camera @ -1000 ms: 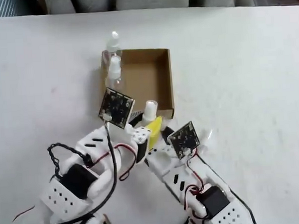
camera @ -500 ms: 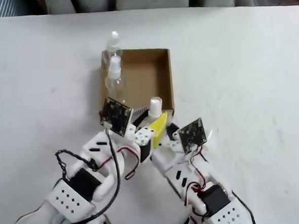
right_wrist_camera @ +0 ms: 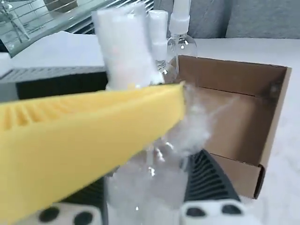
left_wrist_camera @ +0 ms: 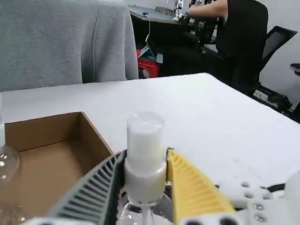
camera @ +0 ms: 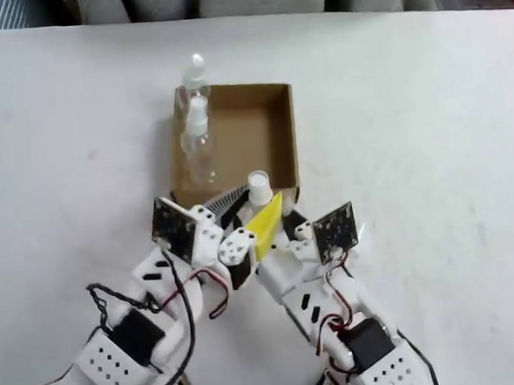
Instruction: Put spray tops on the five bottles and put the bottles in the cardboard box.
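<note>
pinching the held bottle (right_wrist_camera: 145,187) from both sides, just beside the cardboard box (camera: 253,127)

your white table (camera: 426,104) is the ground for all of it. your left arm (camera: 135,331) and right arm (camera: 335,319) lie side by side from the near edge, their ends close together in front of the box. the box sits open-topped mid-table. the held bottle stands upright right at its near wall, between the two arms. whether it is over the rim or just short of it, you cannot tell from these views.

your right claw (right_wrist_camera: 190,126) has its two dark ribbed fingers closed onto the clear body of that bottle. your left claw (left_wrist_camera: 145,155) is higher up. its grey ribbed finger and yellow finger are drawn in tight on the collar of the white spray top (left_wrist_camera: 144,136), which sits on the bottle's neck.

a second bottle (camera: 198,144), capped, stands inside the box against the wall on your left arm's side. a third bottle (camera: 196,74), also capped, stands in the box's far corner on that same side, near the second one.
</note>
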Action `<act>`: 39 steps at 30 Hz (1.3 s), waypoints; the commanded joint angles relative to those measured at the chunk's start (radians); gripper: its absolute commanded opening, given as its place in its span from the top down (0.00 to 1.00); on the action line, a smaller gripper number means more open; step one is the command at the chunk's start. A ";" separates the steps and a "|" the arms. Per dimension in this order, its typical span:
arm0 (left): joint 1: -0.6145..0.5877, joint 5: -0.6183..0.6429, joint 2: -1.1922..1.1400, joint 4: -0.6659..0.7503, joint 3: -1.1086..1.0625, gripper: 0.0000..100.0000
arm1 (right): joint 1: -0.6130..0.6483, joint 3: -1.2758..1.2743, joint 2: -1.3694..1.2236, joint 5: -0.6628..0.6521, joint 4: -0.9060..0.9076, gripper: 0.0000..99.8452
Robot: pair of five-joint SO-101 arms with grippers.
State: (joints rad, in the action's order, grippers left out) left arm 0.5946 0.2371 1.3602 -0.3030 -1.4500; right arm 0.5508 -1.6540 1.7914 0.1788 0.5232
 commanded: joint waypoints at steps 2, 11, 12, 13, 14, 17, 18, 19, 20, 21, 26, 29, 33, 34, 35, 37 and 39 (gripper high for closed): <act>0.027 -0.095 -0.001 -0.118 -0.002 0.98 | -0.051 0.020 0.010 0.028 -0.039 0.98; 0.074 -0.144 -0.002 -0.276 0.071 0.98 | -0.051 0.018 0.010 -0.041 -0.038 0.98; 0.074 -0.146 -0.002 -0.281 0.072 0.98 | -0.050 0.018 0.010 -0.041 -0.036 0.98; 0.074 -0.146 -0.002 -0.284 0.075 0.98 | -0.048 0.017 0.010 -0.046 -0.036 0.98; 0.074 -0.146 -0.004 -0.284 0.075 0.98 | -0.039 0.017 0.010 -0.049 -0.035 0.98; 0.074 -0.146 -0.004 -0.285 0.077 0.92 | -0.010 0.002 0.010 -0.052 -0.035 0.98; 0.073 -0.146 -0.004 -0.292 0.077 0.89 | -0.001 -0.003 0.010 -0.069 -0.036 0.98; 0.073 -0.146 -0.002 -0.308 0.078 0.87 | 0.007 -0.005 0.010 -0.095 -0.035 0.98; 0.067 -0.146 -0.002 -0.327 0.089 0.85 | 0.012 -0.005 0.010 -0.114 -0.035 0.98; 0.058 -0.146 -0.002 -0.353 0.103 0.84 | 0.013 -0.005 0.010 -0.121 -0.035 0.98; 0.019 -0.147 -0.002 -0.468 0.206 0.80 | 0.013 -0.021 0.010 -0.127 -0.042 0.98; 0.021 -0.147 -0.002 -0.491 0.229 0.80 | 0.013 -0.021 0.010 -0.127 -0.042 0.98; 0.028 -0.147 0.002 -0.514 0.229 0.80 | 0.013 -0.023 0.010 -0.127 -0.042 0.98; 0.031 -0.147 0.004 -0.519 0.232 0.80 | 0.013 -0.023 0.010 -0.127 -0.042 0.98; 0.038 -0.147 0.004 -0.522 0.238 0.80 | 0.013 -0.023 0.010 -0.127 -0.042 0.98; 0.045 -0.147 0.004 -0.540 0.258 0.80 | 0.013 -0.023 0.010 -0.127 -0.042 0.98; 0.051 -0.147 0.004 -0.540 0.275 0.81 | 0.013 -0.023 0.010 -0.127 -0.042 0.98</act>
State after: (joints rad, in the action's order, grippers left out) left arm 0.6206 0.1036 1.3648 -0.8078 -1.2045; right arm 0.5662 -1.6678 1.7883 0.0606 0.5232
